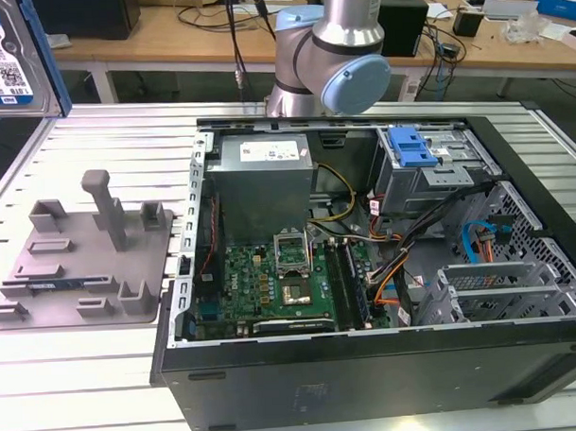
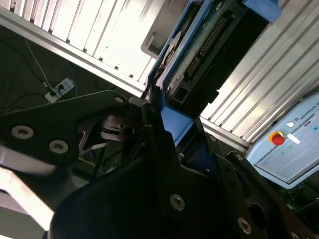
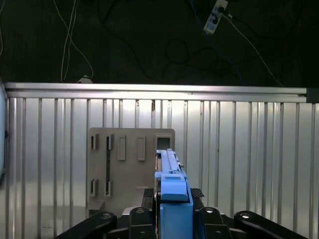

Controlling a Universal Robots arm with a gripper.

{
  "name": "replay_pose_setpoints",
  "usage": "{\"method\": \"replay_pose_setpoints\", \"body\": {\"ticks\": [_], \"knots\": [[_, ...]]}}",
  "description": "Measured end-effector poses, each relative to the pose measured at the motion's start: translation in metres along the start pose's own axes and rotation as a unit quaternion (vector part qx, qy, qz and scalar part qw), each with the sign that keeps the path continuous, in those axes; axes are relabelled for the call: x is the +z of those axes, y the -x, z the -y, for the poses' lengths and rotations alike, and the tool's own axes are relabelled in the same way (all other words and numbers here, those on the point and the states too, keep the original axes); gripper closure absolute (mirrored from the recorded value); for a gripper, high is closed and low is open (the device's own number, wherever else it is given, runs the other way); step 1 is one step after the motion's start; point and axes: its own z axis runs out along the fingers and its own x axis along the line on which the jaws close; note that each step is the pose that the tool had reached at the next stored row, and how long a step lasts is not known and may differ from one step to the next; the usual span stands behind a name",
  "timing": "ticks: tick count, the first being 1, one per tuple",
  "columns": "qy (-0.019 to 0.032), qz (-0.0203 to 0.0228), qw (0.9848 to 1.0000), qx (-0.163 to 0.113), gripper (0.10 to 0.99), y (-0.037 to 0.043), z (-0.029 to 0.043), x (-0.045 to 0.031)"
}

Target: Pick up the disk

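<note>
The disk (image 1: 6,57) hangs in the air at the exterior view's upper left. Its silver face carries a blue-and-white label, and a blue frame runs along its edge. In the first wrist view the disk (image 3: 172,191) stands edge-on between the black fingers of my gripper (image 3: 172,219), which is shut on it. It sits high above the ribbed table. The second wrist view has the disk (image 2: 199,55) sticking out past my gripper (image 2: 167,124), with its connector edge and blue frame in sight.
A grey holder (image 1: 82,270) with upright posts lies on the ribbed metal table (image 1: 76,374), behind the disk in the first wrist view. An open computer case (image 1: 366,269) with a small blue latch on its drive bay takes up the exterior view's right. Floor cables lie beyond the table edge (image 3: 149,89).
</note>
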Motion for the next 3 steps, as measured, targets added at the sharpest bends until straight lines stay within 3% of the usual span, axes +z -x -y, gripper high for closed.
{"method": "replay_pose_setpoints", "body": {"ticks": [3], "knots": [[0.0,0.0001,1.0,0.0,0.718,0.0,0.0,0.0]]}}
